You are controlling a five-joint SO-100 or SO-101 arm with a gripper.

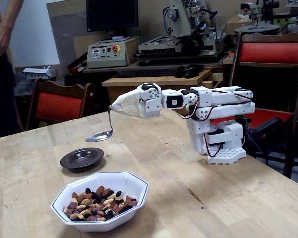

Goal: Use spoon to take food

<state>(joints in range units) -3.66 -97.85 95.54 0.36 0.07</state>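
Observation:
In the fixed view the white arm reaches left over the wooden table. Its gripper (113, 107), wrapped in pale tape, is shut on the top of the spoon's handle. The spoon (104, 130) hangs down from it, its shiny oval bowl held level and empty above the table, just behind the dark saucer (82, 158). The food (97, 203), mixed nuts and dried fruit, lies in a white octagonal bowl (134, 186) with a dark rim at the front of the table, below and in front of the spoon.
The arm's base (219, 144) stands at the right of the table (198, 198). Red-cushioned chairs (59, 105) stand behind the table. A person (0, 74) stands at the far left edge of the view. Machines fill a bench at the back.

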